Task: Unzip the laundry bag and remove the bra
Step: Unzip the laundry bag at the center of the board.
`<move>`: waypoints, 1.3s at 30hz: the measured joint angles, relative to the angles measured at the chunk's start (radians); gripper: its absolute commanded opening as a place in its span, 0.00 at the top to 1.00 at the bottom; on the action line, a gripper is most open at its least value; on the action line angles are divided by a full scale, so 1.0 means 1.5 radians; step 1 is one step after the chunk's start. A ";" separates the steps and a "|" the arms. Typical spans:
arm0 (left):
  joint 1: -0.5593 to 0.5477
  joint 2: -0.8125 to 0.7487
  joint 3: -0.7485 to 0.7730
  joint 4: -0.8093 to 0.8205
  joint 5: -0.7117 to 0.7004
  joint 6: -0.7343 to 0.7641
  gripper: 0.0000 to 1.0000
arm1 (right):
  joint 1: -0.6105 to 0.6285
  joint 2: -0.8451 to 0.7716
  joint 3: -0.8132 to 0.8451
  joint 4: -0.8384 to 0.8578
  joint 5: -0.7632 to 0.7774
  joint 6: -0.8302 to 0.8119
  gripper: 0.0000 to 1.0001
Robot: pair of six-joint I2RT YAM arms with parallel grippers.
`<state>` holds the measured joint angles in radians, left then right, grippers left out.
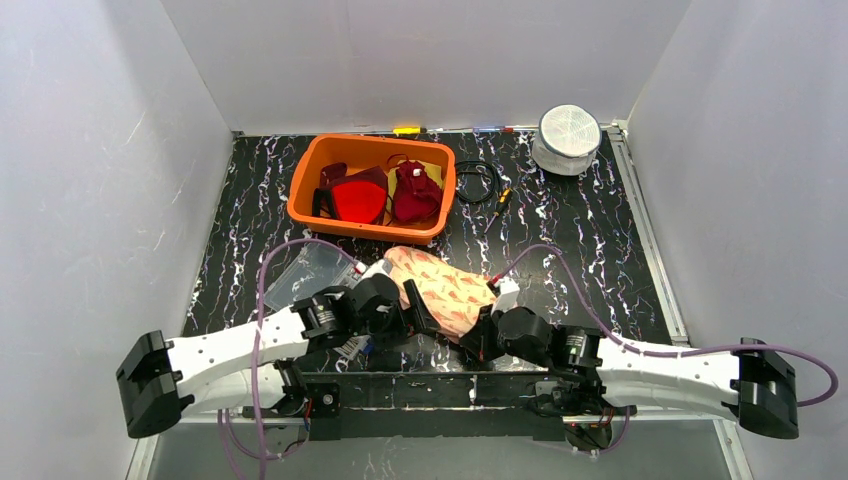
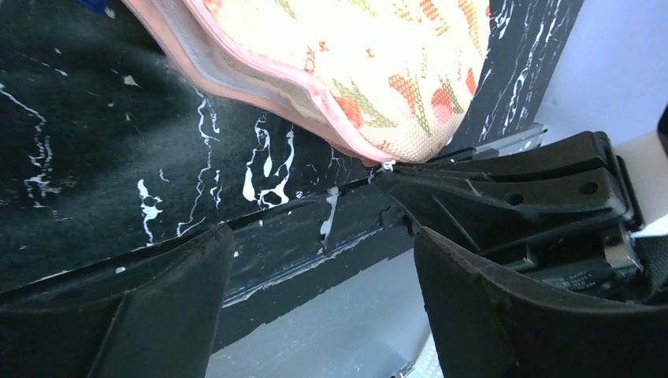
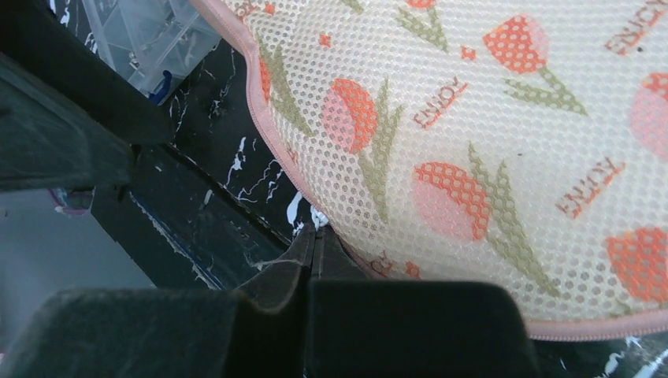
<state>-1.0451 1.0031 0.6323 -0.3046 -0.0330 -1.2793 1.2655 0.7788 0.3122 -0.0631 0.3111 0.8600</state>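
Right wrist: right gripper (image 3: 315, 236) pinches the zipper pull (image 3: 319, 215) of the limp, light mesh laundry bag (image 3: 473, 142); left gripper (image 2: 321, 260) gapes empty.

The left arm (image 1: 235, 350) and right arm (image 1: 660, 375) are white-shelled with black joints (screw-dotted), trailing purple cables (image 1: 263, 285).

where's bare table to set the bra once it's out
Widest bare patch: right side, bordered by the black cable, white round container and laundry bag. Narrow strip left of the orange bin. Crowded: near centre, where left tool, right tool, the bag and a clear packet bunch.
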 measured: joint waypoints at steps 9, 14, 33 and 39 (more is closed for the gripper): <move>-0.027 0.117 0.009 0.074 -0.031 -0.061 0.17 | 0.000 0.035 0.000 0.067 -0.033 -0.011 0.99; -0.028 0.184 0.034 0.099 -0.036 -0.076 0.17 | 0.000 0.014 0.000 0.076 -0.035 -0.013 0.99; -0.029 0.233 0.070 0.073 -0.115 -0.098 0.81 | 0.000 -0.031 -0.023 0.079 -0.041 0.002 0.99; -0.028 0.232 0.080 0.064 -0.126 -0.102 1.00 | 0.000 -0.053 -0.023 0.055 -0.042 0.002 0.99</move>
<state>-1.0866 1.3518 0.7525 -0.2089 -0.2218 -1.4330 1.2655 0.6998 0.2779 0.0200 0.2481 0.8623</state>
